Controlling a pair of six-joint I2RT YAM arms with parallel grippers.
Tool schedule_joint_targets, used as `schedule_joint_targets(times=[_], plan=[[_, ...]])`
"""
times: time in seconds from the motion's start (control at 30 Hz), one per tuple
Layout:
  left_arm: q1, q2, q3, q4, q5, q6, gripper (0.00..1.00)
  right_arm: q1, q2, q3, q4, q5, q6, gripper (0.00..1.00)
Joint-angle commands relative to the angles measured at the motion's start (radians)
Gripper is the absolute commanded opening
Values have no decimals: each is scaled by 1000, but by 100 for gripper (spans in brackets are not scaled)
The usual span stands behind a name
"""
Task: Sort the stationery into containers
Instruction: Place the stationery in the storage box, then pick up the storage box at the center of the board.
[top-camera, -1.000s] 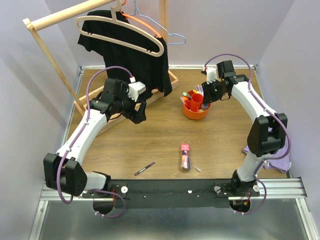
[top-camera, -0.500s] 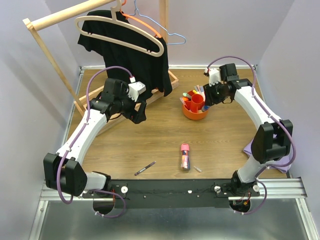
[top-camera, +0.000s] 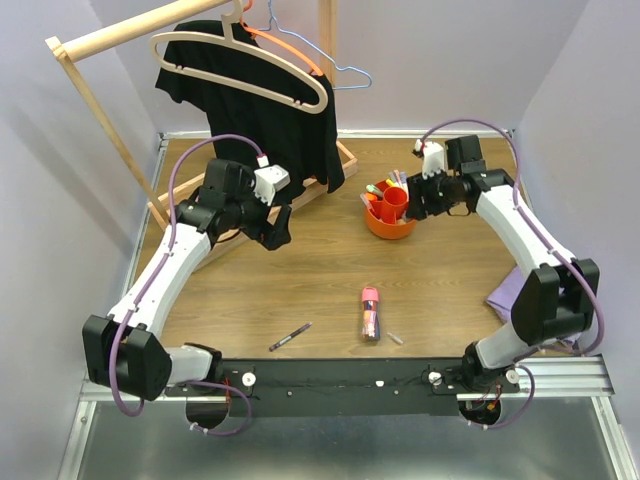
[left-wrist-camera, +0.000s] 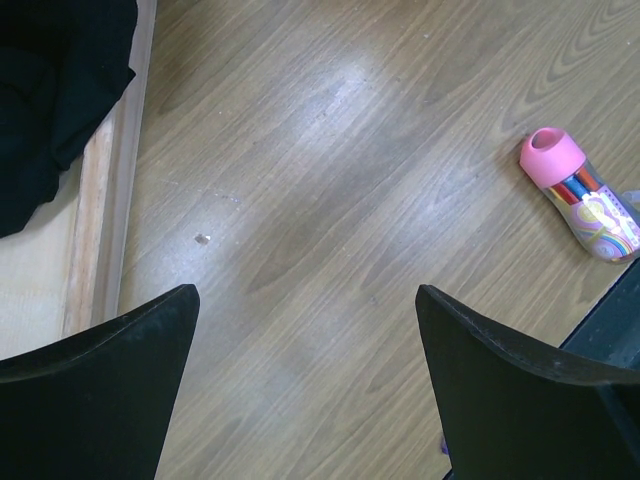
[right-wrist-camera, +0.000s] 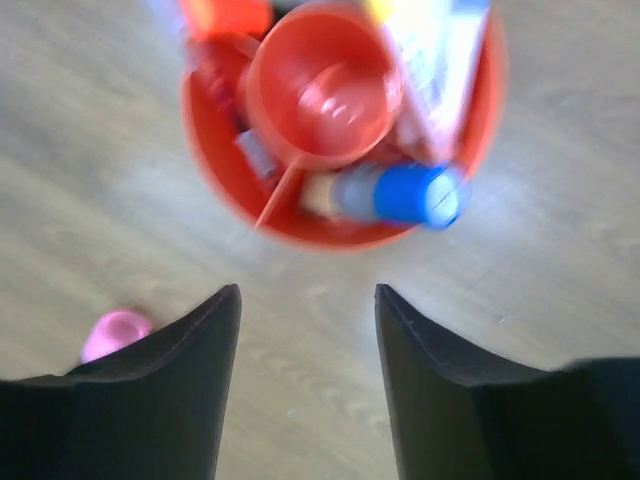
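Right wrist view: right gripper (right-wrist-camera: 307, 295) has been backed off the organiser (right-wrist-camera: 205, 150), jaws parted, nothing held (blue marker (right-wrist-camera: 410, 195) left inside). Tube (top-camera: 370, 312) and pen (top-camera: 290, 336) are still to be sorted from the table (top-camera: 450, 290); left gripper (left-wrist-camera: 305, 295) wide apart, idle.

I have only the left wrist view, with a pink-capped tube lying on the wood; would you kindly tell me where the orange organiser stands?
Observer: The orange organiser stands on the far right part of the table, beyond the pink-capped tube.
Operator: Thank you. Is any other stationery lying loose that I cannot see?
Observer: Yes, a slim dark pen lies flat near the table's near edge, to the left of the tube.
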Motion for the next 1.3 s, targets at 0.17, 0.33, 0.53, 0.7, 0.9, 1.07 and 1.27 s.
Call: schedule_joint_targets(times=[0.17, 0.33, 0.53, 0.7, 0.9, 1.07, 1.27], plan=[[5, -64, -47, -25, -43, -9, 99, 129, -143, -299, -66, -216, 425, 100], [5, -76, -70, -13, -37, -20, 99, 239, -92, -288, -79, -207, 529, 100], [20, -111, -100, -22, -49, -17, 99, 336, 46, -198, -117, -56, 673, 100], [63, -142, -120, -22, -40, -25, 99, 370, 127, -153, -175, 76, 740, 100], [89, -161, -137, -7, -26, -37, 99, 425, 153, -159, -215, 138, 782, 98], [89, -156, -137, 0, -18, -37, 99, 451, 185, -166, -220, 135, 799, 95], [89, -151, -140, 17, -8, -48, 99, 458, 199, -218, -195, 106, 808, 90]])
